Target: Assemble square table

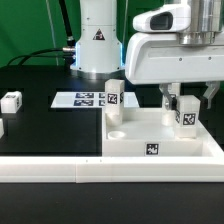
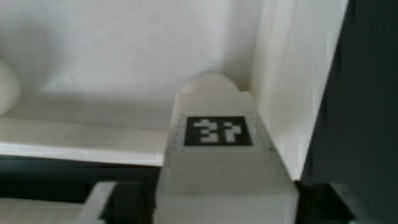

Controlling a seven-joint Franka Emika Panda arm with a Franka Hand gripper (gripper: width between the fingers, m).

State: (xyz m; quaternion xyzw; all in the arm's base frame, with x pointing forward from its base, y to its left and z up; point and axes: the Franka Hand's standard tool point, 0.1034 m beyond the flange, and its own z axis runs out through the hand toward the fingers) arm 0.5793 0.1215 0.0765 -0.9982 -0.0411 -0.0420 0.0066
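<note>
Exterior view, gripper: we see the white two-finger gripper [image 1: 188, 104] hanging over the far corner of the table top on the exterior view's right, its dark fingers [image 1: 169, 99] pointing down.
Opening: the jaws stand partway open, one finger on either side of a small white block-shaped tagged leg [image 1: 186, 118].
Grip: the fingers sit very close to the tagged leg, but we cannot tell whether they press on it.
Wrist view, leg: the tagged leg [image 2: 222, 160] fills the middle, its black-and-white tag facing the camera, just beside the raised rim.
Table top: the large white plastic square table top [image 1: 170, 140] lies flat on the black table [image 1: 40, 125], rim up, with a tag on its front wall and a round socket showing in a near corner.
In the wrist view: its pale inner floor [image 2: 107, 50] lies behind the leg.
Second leg: another white tagged block, the second leg [image 1: 113, 94], stands upright at the far corner on the exterior view's left.
Loose legs: one [image 1: 10, 100] lies well apart on the black table; another [image 1: 2, 128] is cut off by the frame edge.
Nearby: the marker board [image 1: 82, 99] lies flat behind the table top, and the long white border rail [image 1: 60, 170] runs along the front.
</note>
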